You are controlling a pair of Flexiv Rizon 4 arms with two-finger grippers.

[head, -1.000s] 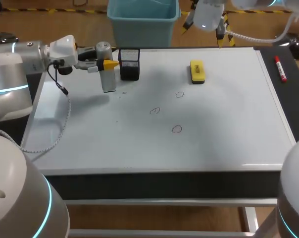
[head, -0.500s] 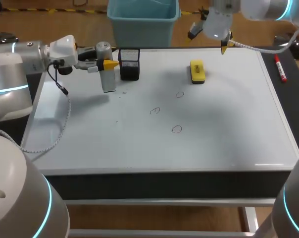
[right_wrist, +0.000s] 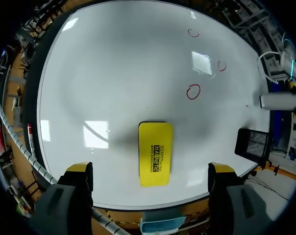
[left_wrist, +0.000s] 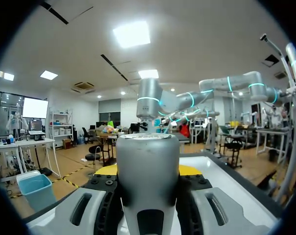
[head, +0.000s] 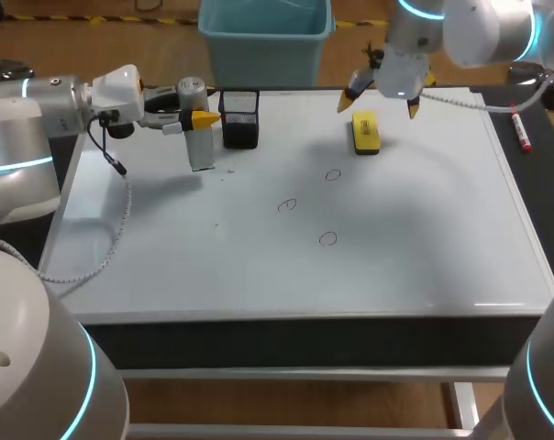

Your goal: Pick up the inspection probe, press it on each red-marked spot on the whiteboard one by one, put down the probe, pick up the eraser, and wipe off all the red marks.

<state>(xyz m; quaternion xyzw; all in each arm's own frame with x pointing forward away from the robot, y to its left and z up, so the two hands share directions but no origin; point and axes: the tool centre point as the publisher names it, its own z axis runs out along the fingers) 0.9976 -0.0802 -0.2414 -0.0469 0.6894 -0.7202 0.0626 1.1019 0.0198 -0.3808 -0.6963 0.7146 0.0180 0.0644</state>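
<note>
The yellow block eraser with a black base (head: 365,132) lies flat on the white whiteboard (head: 424,229) in the upper middle of the frame. The right arm's fingers (head: 348,99) hover directly over it, spread wide, one yellow tip off each long side and touching nothing. A second ago they hung at the frame's top edge; since then they have come down until they straddle the eraser, so the pick-up looks about to begin.

The three red circles (head: 333,174) below the eraser, toward mid-frame, are all unwiped. At upper left, the left arm's fingers (head: 204,119) have not moved and stay clamped on the upright silver-and-white inspection probe (head: 199,147), just beside the black mesh pen holder (head: 239,119). The probe has not been put down, so that step is being skipped or overlapped.

A red marker (head: 520,126) lies on the dark worktop at the upper right.
</note>
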